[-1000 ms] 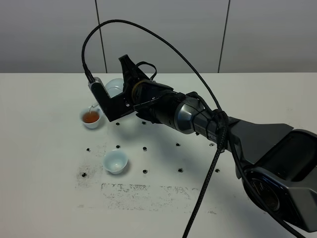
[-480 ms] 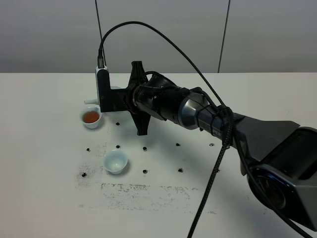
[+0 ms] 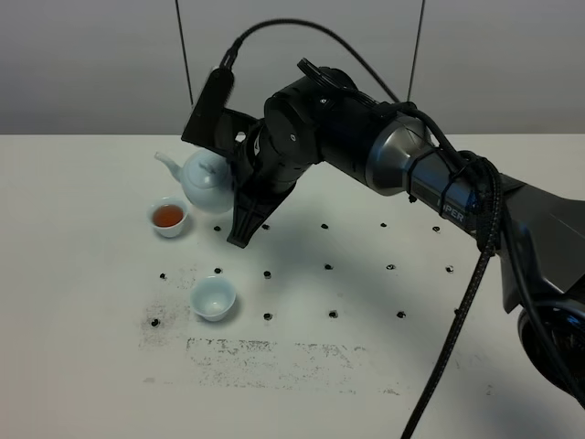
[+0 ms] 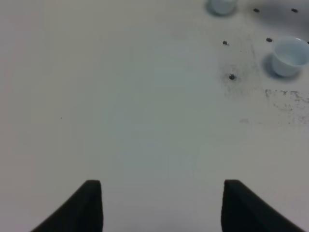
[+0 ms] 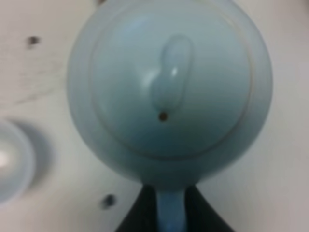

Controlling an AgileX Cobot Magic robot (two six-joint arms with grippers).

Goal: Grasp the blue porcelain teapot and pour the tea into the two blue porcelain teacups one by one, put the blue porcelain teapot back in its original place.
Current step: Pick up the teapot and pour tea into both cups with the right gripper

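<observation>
The blue porcelain teapot (image 3: 203,179) is upright at the back left of the table, with its spout pointing left. My right gripper (image 3: 236,187) is shut on its loop handle. In the right wrist view I look down on the teapot's lid (image 5: 169,92), and the handle (image 5: 170,212) runs between the two black fingers. One teacup (image 3: 168,217) in front of the spout holds reddish-brown tea. The other teacup (image 3: 213,297) stands nearer the front, whitish inside with no tea. My left gripper (image 4: 161,208) hovers open over bare table, far from the empty cup (image 4: 288,57).
Small black dots (image 3: 327,267) mark a grid on the white table (image 3: 439,347), and grey scuffs (image 3: 265,352) lie near the front. The right arm's thick cable (image 3: 457,320) loops over the table. A blurred pale cup (image 5: 12,164) shows at the edge of the right wrist view.
The right wrist has rolled back, bringing the teapot from tipped over the filled cup to upright. The arm has risen and shifted slightly right. Both cups stay put.
</observation>
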